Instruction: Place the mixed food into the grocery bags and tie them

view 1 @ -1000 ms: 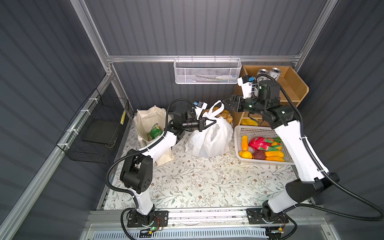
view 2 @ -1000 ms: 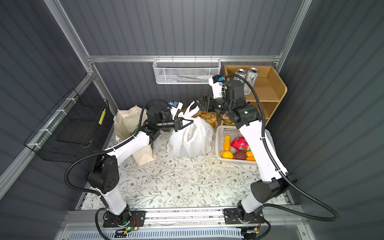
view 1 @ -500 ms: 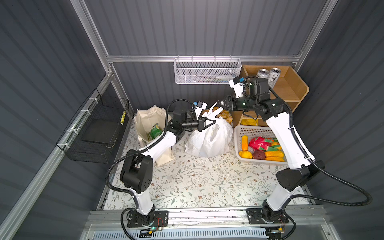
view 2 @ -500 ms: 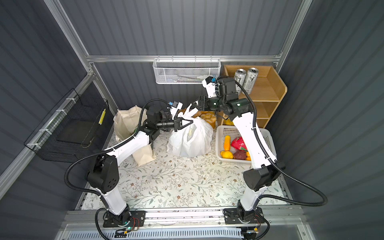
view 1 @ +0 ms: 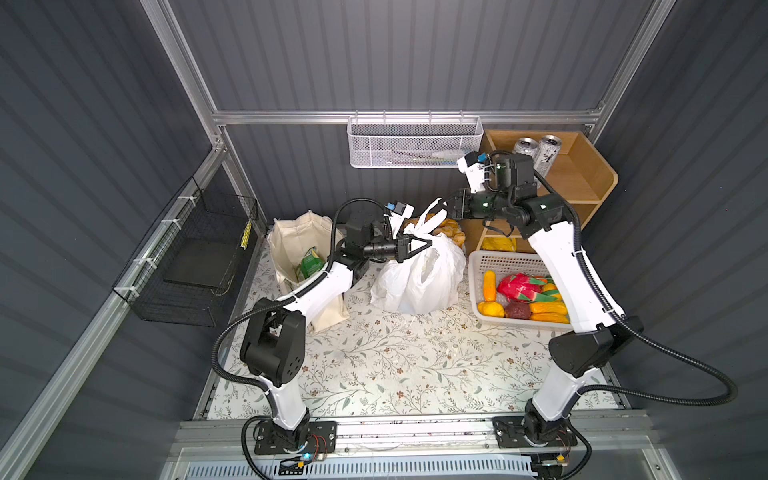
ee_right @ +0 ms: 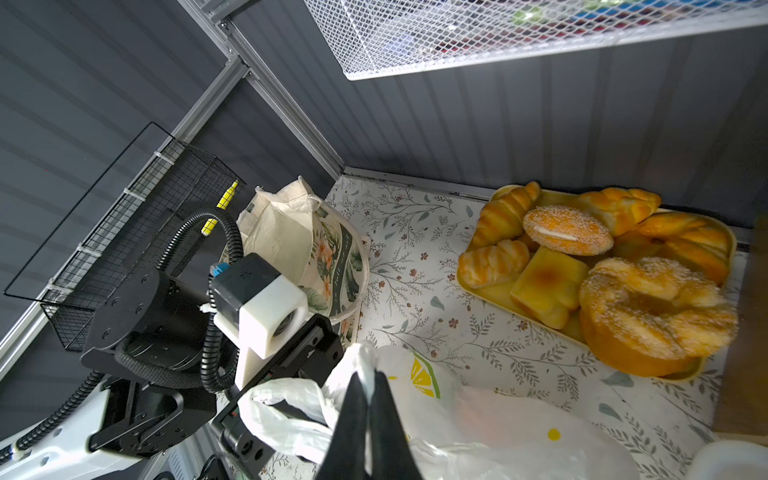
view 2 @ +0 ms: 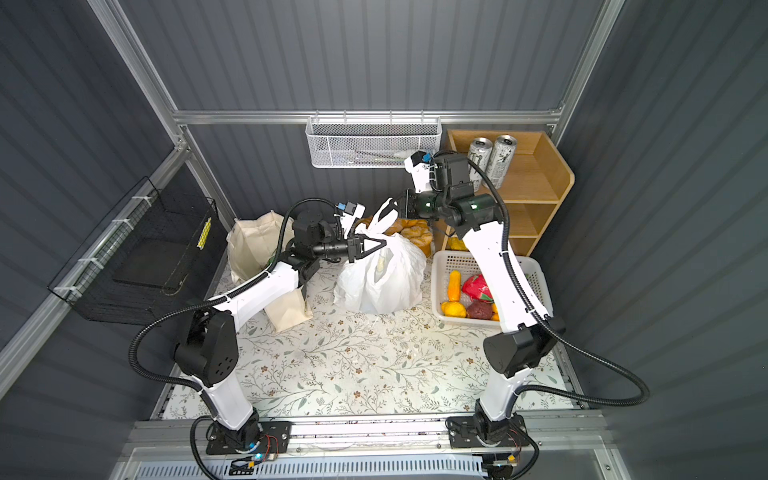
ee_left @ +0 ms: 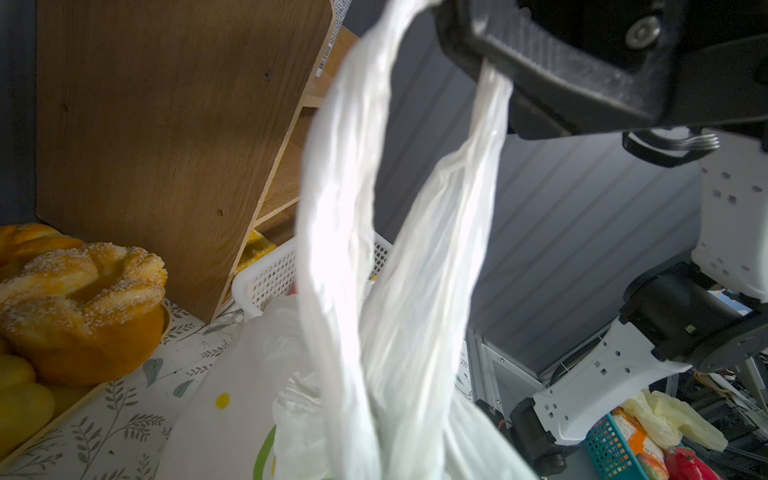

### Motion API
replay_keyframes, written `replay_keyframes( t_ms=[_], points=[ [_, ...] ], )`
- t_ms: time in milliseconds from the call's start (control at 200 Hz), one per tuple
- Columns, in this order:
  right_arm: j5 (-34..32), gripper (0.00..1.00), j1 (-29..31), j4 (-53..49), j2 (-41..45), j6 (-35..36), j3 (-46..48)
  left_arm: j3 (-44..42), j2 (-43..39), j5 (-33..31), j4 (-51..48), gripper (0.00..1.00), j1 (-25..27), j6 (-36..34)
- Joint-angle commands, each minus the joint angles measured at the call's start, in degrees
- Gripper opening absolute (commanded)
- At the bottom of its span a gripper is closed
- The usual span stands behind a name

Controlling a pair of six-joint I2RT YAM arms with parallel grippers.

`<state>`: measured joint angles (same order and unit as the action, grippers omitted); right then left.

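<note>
Grey walls box in the floral bench (view 1: 415,365). Your white bag (view 1: 419,278) sits mid-bench, between tote (view 1: 291,237) and basket (view 1: 503,259). It's thin, limp, slippery film, likely light, so take it by the handles. Left gripper (view 1: 428,243) is pinched on plastic at the bag's mouth. Right gripper (view 1: 448,204) is clamped on an upright handle (ee_left: 340,187).

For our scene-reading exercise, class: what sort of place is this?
Probably a robot test cell staged as a pantry: a left arm and right arm bolted to a rail, grey panel walls, and props such as bread, shelved cans and a basket of toy produce.
</note>
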<state>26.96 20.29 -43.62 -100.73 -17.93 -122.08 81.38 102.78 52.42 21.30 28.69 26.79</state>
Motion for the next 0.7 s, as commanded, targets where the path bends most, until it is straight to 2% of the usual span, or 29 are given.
replay_keyframes(
  t_ms=[0, 205, 375, 475, 690],
  points=[
    [-2.6, 0.0, -0.2, 5.0, 7.9, -1.8, 6.7, 1.3, 1.1, -0.6, 2.8, 0.0, -0.8, 3.7],
    [-7.1, 0.0, 2.9, 18.8, 24.2, -8.5, 33.2, 1.8, 2.1, -1.1, 5.6, 0.0, -1.3, 7.2],
    [-11.4, 0.0, 6.6, 28.0, 30.5, -15.0, 53.2, 1.9, 3.0, -1.4, 8.2, 0.0, -2.1, 10.6],
    [-11.7, 0.0, 6.7, 30.2, 27.6, -15.7, 56.7, 2.1, 3.6, -1.2, 9.3, 0.0, -2.1, 11.9],
    [-10.5, 0.0, 6.6, 30.9, 23.4, -15.1, 52.8, 2.4, 3.0, 0.4, 7.6, 0.0, -2.1, 10.8]
  ],
)
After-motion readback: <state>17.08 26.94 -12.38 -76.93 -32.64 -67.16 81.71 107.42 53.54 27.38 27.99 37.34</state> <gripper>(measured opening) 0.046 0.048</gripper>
